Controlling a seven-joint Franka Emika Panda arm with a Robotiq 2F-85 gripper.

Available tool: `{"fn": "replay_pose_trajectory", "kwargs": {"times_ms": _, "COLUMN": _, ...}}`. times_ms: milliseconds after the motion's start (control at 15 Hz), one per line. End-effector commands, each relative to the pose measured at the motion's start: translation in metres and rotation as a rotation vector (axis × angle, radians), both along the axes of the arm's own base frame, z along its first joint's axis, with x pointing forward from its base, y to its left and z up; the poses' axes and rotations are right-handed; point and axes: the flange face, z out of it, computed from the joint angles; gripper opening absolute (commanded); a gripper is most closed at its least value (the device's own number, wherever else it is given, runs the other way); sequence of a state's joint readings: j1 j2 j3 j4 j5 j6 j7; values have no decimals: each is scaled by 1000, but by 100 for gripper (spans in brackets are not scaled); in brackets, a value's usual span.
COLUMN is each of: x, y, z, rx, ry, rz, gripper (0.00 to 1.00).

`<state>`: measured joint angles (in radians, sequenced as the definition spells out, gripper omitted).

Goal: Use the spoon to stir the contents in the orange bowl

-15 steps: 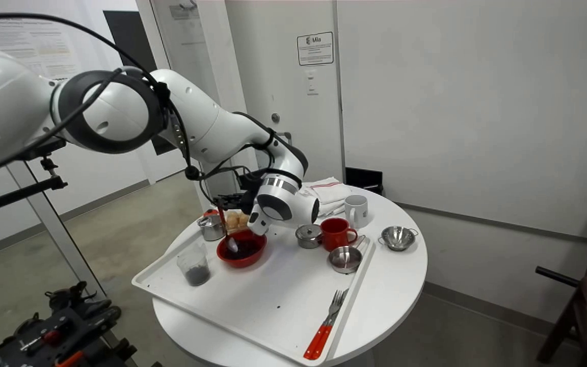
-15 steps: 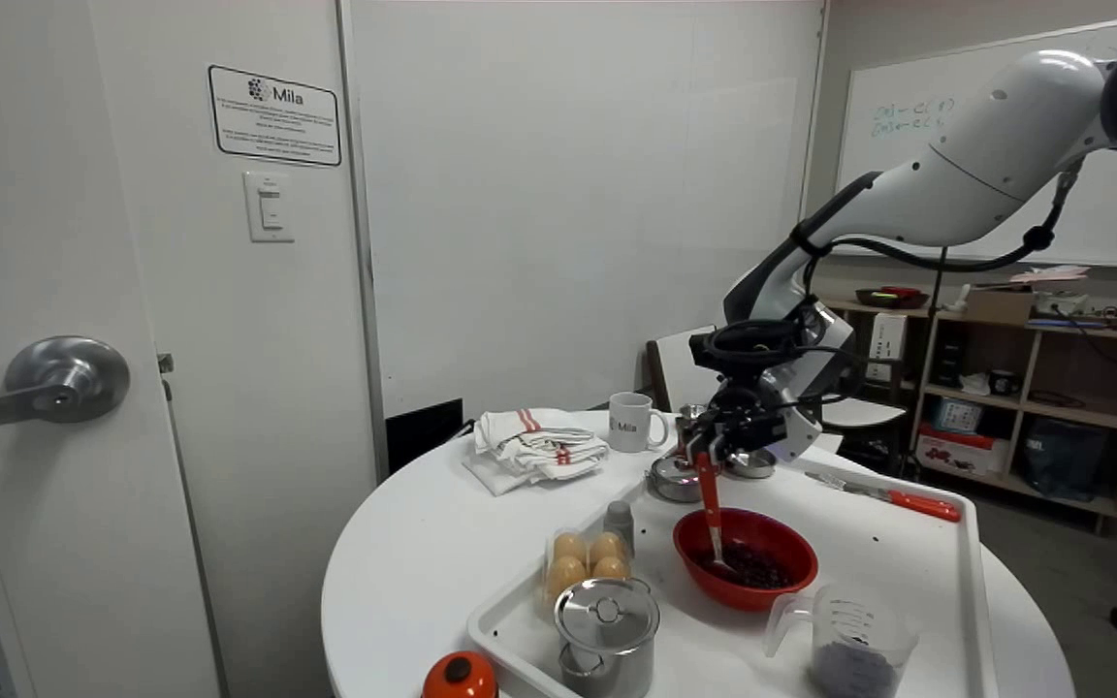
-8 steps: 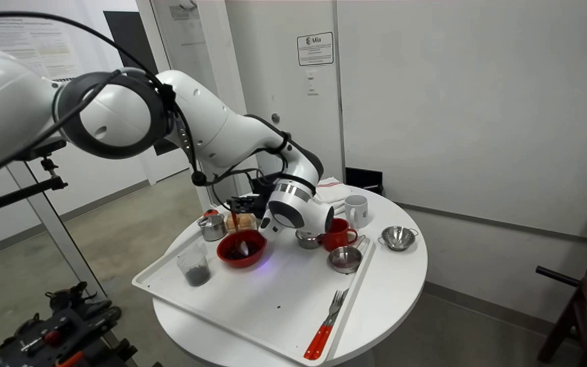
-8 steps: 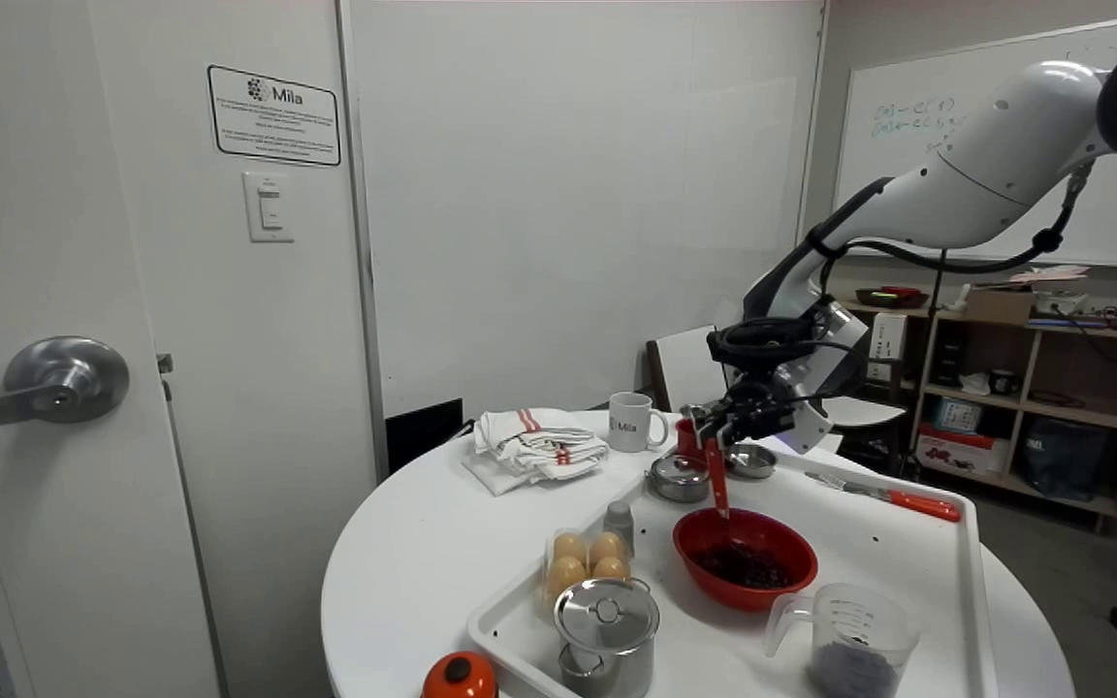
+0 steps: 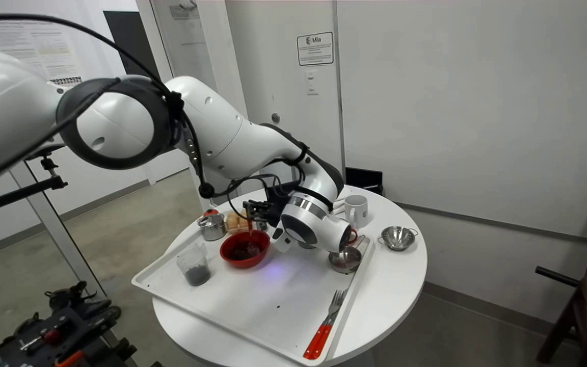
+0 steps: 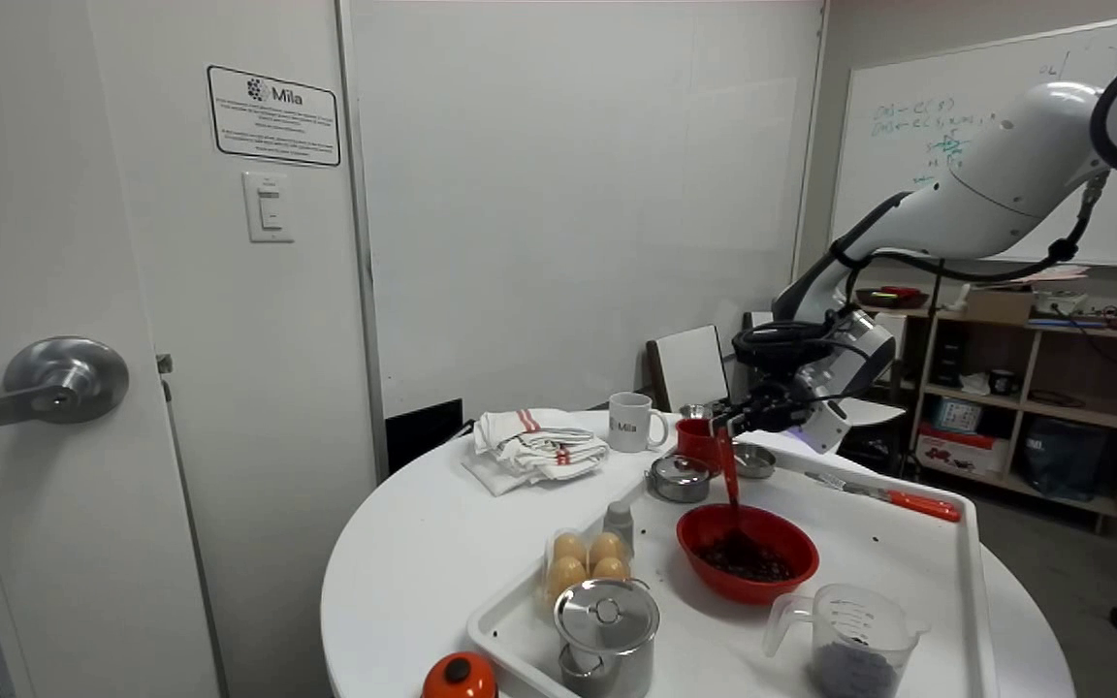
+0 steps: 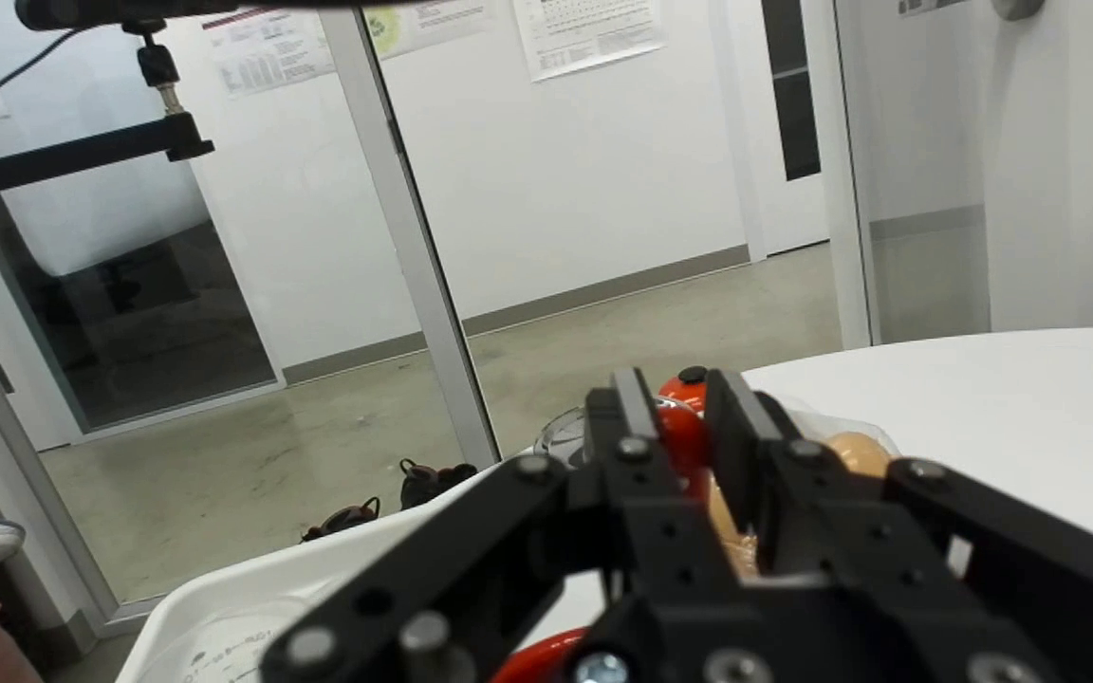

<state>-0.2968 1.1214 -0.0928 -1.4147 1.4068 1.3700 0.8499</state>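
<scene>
Arm (image 5: 245, 148) stretched in and down, its end bent about level. Round tabletop (image 6: 403, 572), white tray (image 5: 242, 294) on it. Orange bowl (image 6: 714, 579) on tray, nearer the edge by the eggs (image 6: 568, 574) than the edge with the cutlery (image 5: 319, 340); probably light, might skid if shoved. Claw (image 7: 681, 413) closed on the spoon (image 6: 729, 470), upper handle, above the bowl. Spoon near upright, slight lean, head down at the dark contents (image 6: 764, 563), depth unclear; stirring looks under way. Likely light, stiff, not fragile; handle maybe slick, could pivot. Best hold: high on handle.
</scene>
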Motion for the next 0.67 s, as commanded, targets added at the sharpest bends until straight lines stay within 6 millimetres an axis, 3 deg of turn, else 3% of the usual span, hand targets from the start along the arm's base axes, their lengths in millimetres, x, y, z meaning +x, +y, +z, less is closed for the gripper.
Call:
{"fn": "replay_pose_trajectory", "kwargs": {"times_ms": 0, "x": -3, "y": -14, "z": 6, "rx": 15, "ry": -13, "rz": -51, "gripper": 5}}
{"fn": "replay_pose_trajectory", "kwargs": {"times_ms": 267, "x": 0, "y": -11, "z": 9, "rx": 2, "ry": -18, "rz": -49, "gripper": 5}}
{"fn": "replay_pose_trajectory", "kwargs": {"times_ms": 600, "x": 12, "y": 38, "z": 11, "rx": -20, "ry": -10, "rz": 63, "gripper": 5}}
